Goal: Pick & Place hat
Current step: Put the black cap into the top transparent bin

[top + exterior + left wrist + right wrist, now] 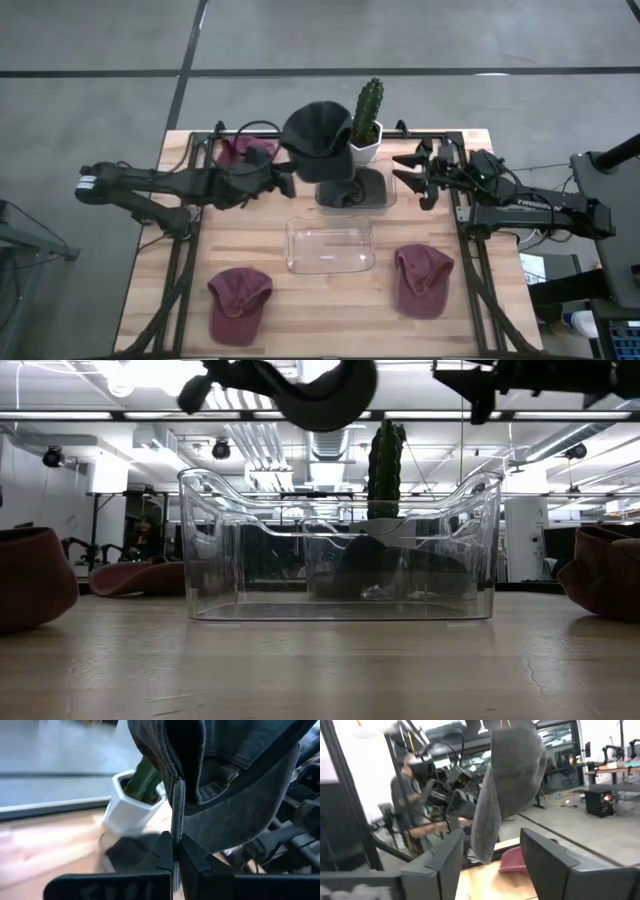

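Observation:
A dark grey hat (pixel 317 132) is up in the air beside the cactus (pixel 367 108) in its white pot, and my left gripper (pixel 288 180) is shut on it. The low view shows the hat (pixel 322 392) above the clear container (pixel 338 550). In the left wrist view the hat (pixel 235 795) fills the frame above the shut gripper (pixel 176 857). My right gripper (pixel 408 176) is open, off the table to the hat's right. Its wrist view shows the hat (pixel 510 780) farther off, beyond the open gripper (pixel 490 865). Another dark hat (pixel 350 190) lies in a second clear container on the table below. My left gripper pinches the hat's rim edge (pixel 176 822) between its two fingers, coming level from the table's left side. The hat is lifted clear of the table. Its crown and curved brim (pixel 245 820) stand out beyond and above the fingers.
A clear container (pixel 330 246) stands at the table's middle. Maroon hats lie near left (pixel 240 302), near right (pixel 424 280) and far left (pixel 245 150). A person (pixel 407 795) stands in the room beyond the table.

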Robot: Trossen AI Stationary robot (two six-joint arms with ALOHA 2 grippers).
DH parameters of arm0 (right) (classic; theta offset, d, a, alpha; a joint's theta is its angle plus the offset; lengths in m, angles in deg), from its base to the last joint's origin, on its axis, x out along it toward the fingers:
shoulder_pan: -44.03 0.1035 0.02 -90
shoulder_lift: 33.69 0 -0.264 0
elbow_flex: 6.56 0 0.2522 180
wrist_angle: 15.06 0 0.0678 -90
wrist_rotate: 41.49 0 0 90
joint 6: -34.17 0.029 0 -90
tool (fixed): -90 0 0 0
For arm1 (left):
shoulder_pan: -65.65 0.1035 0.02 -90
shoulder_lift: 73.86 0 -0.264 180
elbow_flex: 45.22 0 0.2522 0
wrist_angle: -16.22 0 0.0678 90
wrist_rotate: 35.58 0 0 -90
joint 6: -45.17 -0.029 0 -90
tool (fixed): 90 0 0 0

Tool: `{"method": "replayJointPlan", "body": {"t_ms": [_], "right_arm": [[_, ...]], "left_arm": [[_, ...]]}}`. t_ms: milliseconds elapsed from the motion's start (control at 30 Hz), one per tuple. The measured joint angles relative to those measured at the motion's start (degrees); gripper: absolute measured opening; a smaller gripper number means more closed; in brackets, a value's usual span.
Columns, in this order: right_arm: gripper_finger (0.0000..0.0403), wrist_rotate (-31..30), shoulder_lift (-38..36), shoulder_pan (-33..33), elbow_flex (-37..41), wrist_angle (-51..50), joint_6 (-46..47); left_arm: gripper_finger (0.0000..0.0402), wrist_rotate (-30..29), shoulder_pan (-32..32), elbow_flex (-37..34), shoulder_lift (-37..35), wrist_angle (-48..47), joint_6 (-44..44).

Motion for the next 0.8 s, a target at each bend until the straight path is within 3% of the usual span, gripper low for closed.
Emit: {"method": "replayJointPlan", "body": {"t_ms": [200,433,800], "right_arm": [[0.0207,-1.8,8.1,0.0,-10.7,-13.8,-6.5],[0.0199,-7.3,15.7,0.0,-20.5,-22.2,-9.5],[0.0199,-7.1,24.0,0.0,-30.2,-29.2,-11.1]], "left_arm": [[0.0006,-0.1,2.0,0.0,4.1,12.4,-9.0],[0.0006,-0.2,2.7,1.1,6.1,12.8,-11.3],[0.0005,-3.8,3.0,1.1,5.4,10.9,-14.0]]}}
